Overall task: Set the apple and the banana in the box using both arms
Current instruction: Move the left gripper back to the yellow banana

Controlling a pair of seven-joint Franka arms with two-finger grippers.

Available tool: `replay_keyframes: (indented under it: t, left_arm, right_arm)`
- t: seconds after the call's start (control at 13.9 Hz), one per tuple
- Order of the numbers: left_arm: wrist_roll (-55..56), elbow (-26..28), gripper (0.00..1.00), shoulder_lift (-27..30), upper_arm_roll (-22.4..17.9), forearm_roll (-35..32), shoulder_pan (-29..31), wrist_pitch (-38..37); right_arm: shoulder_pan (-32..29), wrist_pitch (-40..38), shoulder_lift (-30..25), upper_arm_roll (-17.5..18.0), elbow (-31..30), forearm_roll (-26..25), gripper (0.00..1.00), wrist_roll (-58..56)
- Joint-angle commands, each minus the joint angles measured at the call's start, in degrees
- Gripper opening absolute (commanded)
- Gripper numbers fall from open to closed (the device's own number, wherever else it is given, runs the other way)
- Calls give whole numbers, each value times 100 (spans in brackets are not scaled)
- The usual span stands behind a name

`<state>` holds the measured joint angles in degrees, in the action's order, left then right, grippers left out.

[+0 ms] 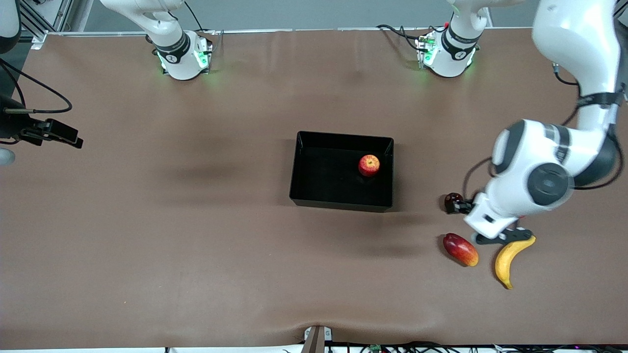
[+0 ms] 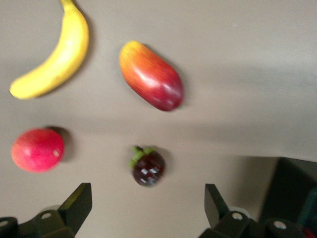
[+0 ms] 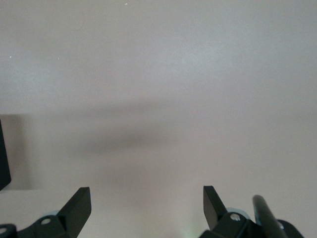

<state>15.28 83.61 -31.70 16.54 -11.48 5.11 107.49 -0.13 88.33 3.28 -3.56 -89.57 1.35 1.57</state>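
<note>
**Apple in box, banana on table under open left gripper**

Left gripper up in the air over the fruit cluster at the left arm's end of the table, jaws spread wide, nothing between them. Banana on the bare table just beside the spot under the gripper, untouched, curved, one end partly tucked under the black fingers in the front view. Apple well apart from that gripper, inside the box, close to the wall at the left arm's end. Box at mid-table, between the two arms.

Right gripper parked over bare brown table at the right arm's end, fingers likewise apart and empty, well away from box and fruit; only a dark edge at the border of the right wrist view.

In the front view, left gripper mostly covered by its own white wrist; dark purple fruit half hidden there, pink-red round fruit seen only from the left wrist. Right arm cut off at the frame edge.

Count: one apple, one banana, one box, one oblong red-orange fruit, one pink-red round fruit, one small dark purple fruit with green cap, two arms.
</note>
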Motion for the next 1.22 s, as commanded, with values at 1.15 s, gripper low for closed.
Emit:
replay_keyframes:
  t: [1.15]
  left_arm:
    - [-4147,-108,100,-1804,43,-1471,1405,2935]
  right_arm:
    - [-66,44,-12,-13,-69,-100,100,-60]
